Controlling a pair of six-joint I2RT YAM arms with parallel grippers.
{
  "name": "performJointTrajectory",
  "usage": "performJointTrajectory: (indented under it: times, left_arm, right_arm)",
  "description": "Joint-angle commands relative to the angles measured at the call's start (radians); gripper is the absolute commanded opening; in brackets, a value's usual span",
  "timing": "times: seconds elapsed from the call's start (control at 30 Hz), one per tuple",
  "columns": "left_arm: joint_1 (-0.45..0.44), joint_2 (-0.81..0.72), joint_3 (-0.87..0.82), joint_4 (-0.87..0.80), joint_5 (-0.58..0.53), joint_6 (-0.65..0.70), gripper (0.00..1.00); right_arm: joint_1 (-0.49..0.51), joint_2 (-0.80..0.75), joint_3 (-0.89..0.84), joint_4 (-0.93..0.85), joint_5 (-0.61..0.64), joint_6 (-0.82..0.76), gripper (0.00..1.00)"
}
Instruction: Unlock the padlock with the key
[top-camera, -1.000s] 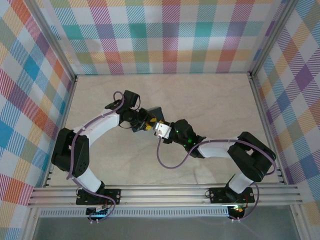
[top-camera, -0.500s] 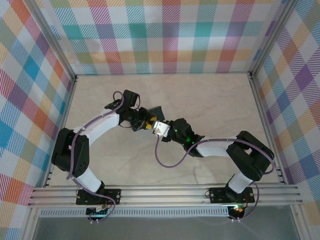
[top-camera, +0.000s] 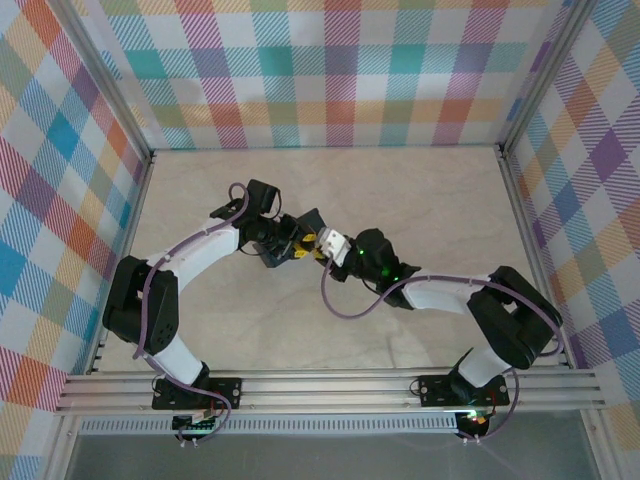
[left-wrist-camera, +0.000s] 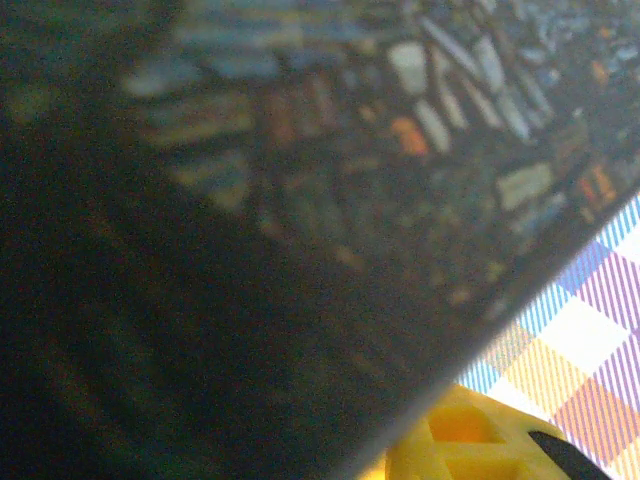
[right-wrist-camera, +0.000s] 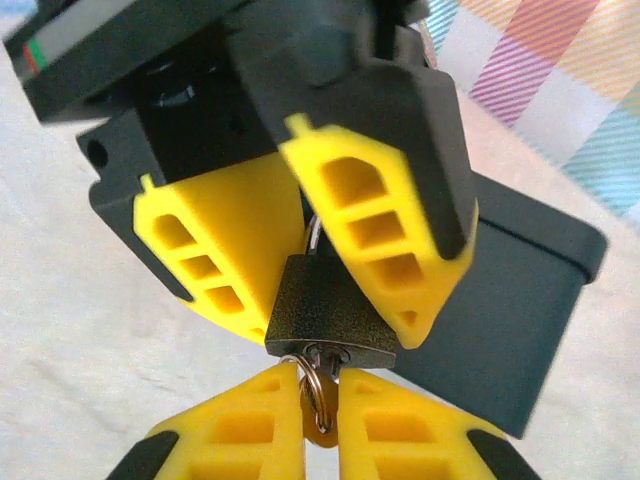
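Over the tabletop (top-camera: 420, 200), the left gripper (right-wrist-camera: 335, 335) clamps the padlock (right-wrist-camera: 322, 305) by its 2 sides, keyhole (right-wrist-camera: 318, 351) turned outward for access; just right of it the key (right-wrist-camera: 317, 375) sits at that keyhole, pinched between the nearly closed fingers of the right gripper (right-wrist-camera: 320, 400). That hold looks meant to let the key twist while the lock is braced.

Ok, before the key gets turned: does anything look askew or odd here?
Nothing damaged. The padlock hangs upright in the left gripper, the key sits in its underside, pinched by the right gripper. Only the dark tin behind them looks tilted.
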Motion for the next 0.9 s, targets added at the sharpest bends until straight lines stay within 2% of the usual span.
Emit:
performJointTrajectory:
  times: [0.0,0.2,0.3,0.4,0.47,0.53,0.63,0.7,0.77,0.87]
  left_arm:
    - [0.009,-0.045,0.004,0.033,0.024,0.030,0.02]
    - [0.009,-0.042,0.004,0.038,0.022,0.028,0.02]
    - [0.009,-0.044,0.007,0.034,0.016,0.032,0.02]
    - [0.009,-0.046,0.010,0.026,0.008,0.038,0.02]
    - [0.009,-0.042,0.007,0.025,0.005,0.038,0.02]
    - [0.009,-0.038,0.007,0.019,-0.003,0.038,0.03]
    - [0.009,-0.032,0.009,0.012,-0.013,0.041,0.04]
    - [0.009,-0.033,0.012,0.011,-0.017,0.039,0.07]
    - [0.009,-0.041,0.020,-0.002,-0.030,0.043,0.16]
    - [0.009,-0.053,0.046,-0.046,-0.052,0.064,0.18]
  right_arm:
    - [-0.043,-0.040,0.023,-0.078,-0.215,0.292,0.00]
    - [-0.054,-0.028,0.071,-0.165,-0.362,0.436,0.00]
    - [-0.088,0.007,0.116,-0.210,-0.463,0.594,0.00]
    - [-0.113,0.027,0.095,-0.133,-0.516,0.745,0.02]
    - [-0.111,0.018,0.090,-0.153,-0.507,0.736,0.07]
    - [-0.111,0.000,0.098,-0.234,-0.469,0.685,0.21]
    - [-0.111,-0.018,0.124,-0.361,-0.427,0.605,0.31]
    - [-0.112,-0.030,0.134,-0.406,-0.407,0.577,0.32]
    - [-0.112,-0.043,0.140,-0.418,-0.388,0.561,0.34]
    - [-0.112,-0.065,0.143,-0.407,-0.355,0.544,0.37]
